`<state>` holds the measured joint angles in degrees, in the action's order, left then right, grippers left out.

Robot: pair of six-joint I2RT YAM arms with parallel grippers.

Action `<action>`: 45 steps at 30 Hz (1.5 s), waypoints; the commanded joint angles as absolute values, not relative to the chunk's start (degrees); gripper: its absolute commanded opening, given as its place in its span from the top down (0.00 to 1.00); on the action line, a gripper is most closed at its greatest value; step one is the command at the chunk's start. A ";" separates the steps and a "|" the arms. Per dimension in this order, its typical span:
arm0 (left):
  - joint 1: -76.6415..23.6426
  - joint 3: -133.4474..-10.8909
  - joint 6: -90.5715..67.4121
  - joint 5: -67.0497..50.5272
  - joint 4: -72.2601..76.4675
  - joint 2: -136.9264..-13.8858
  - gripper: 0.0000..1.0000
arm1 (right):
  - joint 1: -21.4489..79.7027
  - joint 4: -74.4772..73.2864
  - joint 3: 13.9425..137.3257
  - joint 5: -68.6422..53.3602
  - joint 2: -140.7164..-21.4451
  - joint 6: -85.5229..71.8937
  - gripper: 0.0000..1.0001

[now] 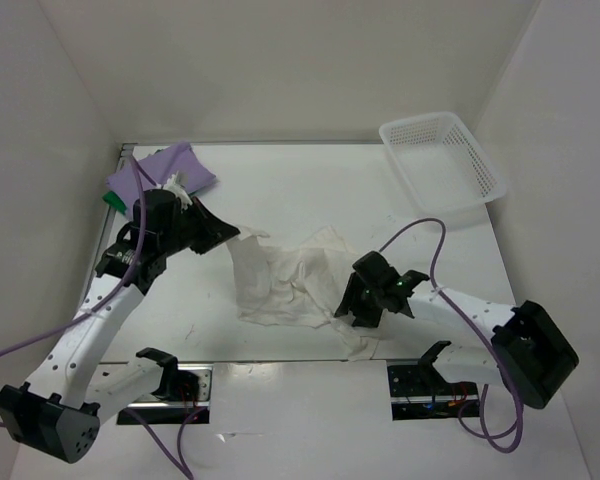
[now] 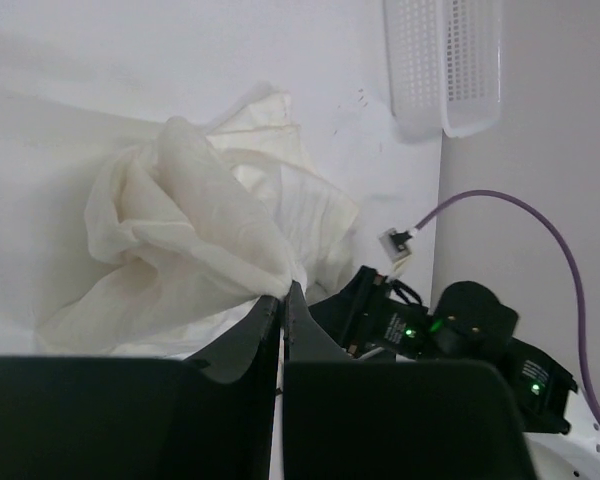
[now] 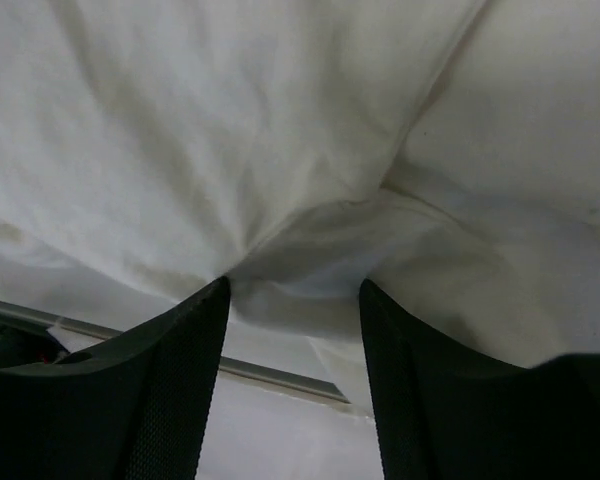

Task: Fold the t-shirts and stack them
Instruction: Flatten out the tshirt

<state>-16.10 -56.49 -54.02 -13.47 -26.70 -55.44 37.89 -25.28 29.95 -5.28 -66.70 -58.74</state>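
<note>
Left fingers on crumpled t-shirt (cream)

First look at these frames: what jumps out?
A crumpled cream shirt mid-table, its left edge pinched in the shut left hand, with the open right hand at its near right edge. A purple shirt sits far left, a basket far right.

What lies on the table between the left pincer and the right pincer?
The crumpled cream t-shirt fills that stretch, reaching from the left pincer to the right pincer. The top view shows this best.
</note>
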 commanded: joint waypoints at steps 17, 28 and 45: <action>-14.77 -94.88 -45.98 -5.82 -30.22 -59.41 1.00 | 42.45 -53.07 94.61 2.27 -64.41 -47.38 1.00; -17.40 -122.26 -39.64 15.28 -37.53 -59.07 1.00 | 40.96 -57.14 143.24 -4.92 -77.69 -40.08 1.00; -17.40 -49.15 -69.17 -5.54 -29.46 -40.87 1.00 | 21.01 -55.77 161.35 -18.98 -135.04 -35.76 0.71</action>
<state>-17.19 -52.73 -60.69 0.40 -35.48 -44.60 23.90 -50.46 145.64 -16.51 -119.13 -36.40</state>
